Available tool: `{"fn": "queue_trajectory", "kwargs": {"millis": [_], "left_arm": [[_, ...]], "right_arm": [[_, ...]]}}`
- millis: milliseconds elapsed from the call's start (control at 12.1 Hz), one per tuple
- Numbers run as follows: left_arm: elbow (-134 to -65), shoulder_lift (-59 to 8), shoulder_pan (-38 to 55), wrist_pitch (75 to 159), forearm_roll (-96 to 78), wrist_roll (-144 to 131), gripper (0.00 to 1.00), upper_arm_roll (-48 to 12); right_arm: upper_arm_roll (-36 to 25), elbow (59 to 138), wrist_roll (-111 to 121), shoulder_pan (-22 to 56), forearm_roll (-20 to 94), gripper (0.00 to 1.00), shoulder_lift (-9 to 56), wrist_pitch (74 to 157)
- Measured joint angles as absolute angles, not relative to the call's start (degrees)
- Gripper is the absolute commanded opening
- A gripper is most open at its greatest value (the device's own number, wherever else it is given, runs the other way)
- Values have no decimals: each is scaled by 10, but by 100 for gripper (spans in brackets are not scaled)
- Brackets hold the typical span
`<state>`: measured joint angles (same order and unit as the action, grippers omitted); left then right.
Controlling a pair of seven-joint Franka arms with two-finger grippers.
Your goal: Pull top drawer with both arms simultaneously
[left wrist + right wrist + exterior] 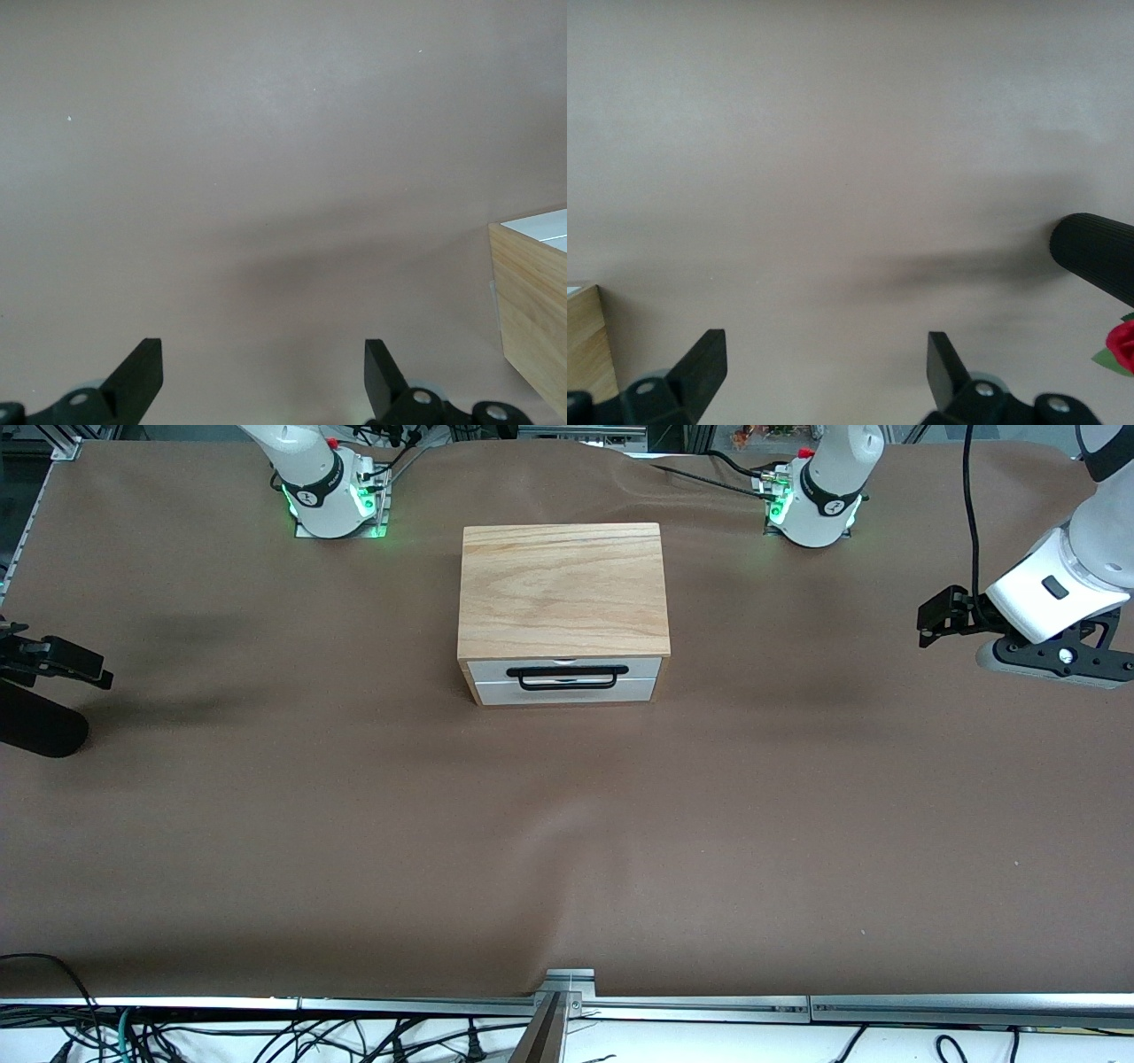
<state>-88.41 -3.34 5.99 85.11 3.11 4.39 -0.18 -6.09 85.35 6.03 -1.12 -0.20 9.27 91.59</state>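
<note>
A wooden cabinet stands in the middle of the table, its front facing the front camera. Its top drawer is pushed in flush, a white panel with a long black wire handle. My left gripper hangs open over the bare cloth toward the left arm's end of the table, well apart from the cabinet. In the left wrist view the left gripper holds nothing and a cabinet corner shows. My right gripper is open over the right arm's end, and the right gripper is empty in its wrist view.
A plain white lower drawer front sits under the top drawer. A black ribbed cylinder lies close to the right gripper, also the cylinder in the right wrist view, beside a red flower. Brown cloth covers the table.
</note>
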Motion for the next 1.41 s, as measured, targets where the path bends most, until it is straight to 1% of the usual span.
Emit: {"fn": "queue_trajectory", "kwargs": {"millis": [496,992,1406], "left_arm": [[-884,-36,62,844,10,44,100,-3],[-883,-69,63,842,-2,44,100,-5],[-880,-73,60,842,-2,44,100,-3]], "right_arm": [[-61,853,61,-12,-3,100,93,916],[-60,853,61,-13,-3,100,93,918],[-60,850,61,-13,-3,100,93,919]]}}
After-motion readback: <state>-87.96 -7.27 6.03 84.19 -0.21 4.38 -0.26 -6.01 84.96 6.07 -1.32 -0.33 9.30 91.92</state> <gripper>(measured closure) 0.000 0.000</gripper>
